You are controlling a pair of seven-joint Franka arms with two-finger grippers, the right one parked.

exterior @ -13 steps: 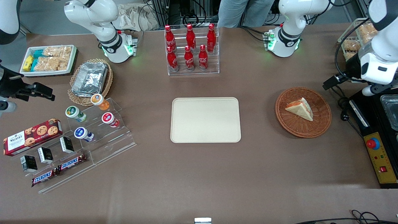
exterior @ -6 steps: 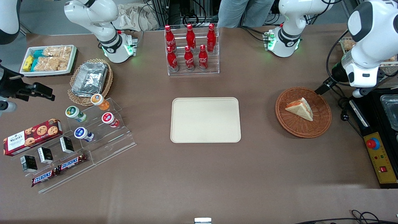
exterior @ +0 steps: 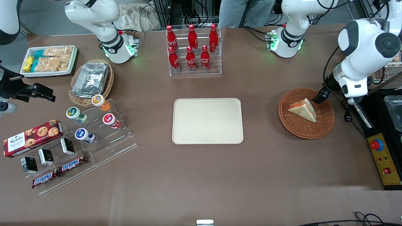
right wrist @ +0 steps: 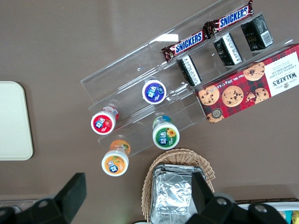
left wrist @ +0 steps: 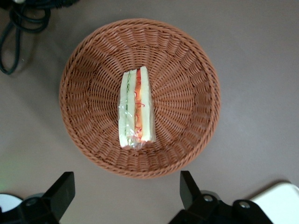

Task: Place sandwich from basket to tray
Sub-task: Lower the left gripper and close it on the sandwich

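The gripper (left wrist: 124, 198) has swung in from the table's edge to hover above the basket (exterior: 326, 124), jaws apart and empty, while the sandwich (exterior: 303, 110) lies inside it, far from the tray (exterior: 207, 121).

You're in a robotics lab: mounted arm bases (exterior: 285, 42), loose cables (exterior: 347, 110), an emergency-stop box (exterior: 383, 158), staged snacks.

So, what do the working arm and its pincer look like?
The left arm has glossy white rounded shells with dark grey joint caps, and a black cable loops beside its wrist. Its pincer, open above the basket, has two flat black fingers.
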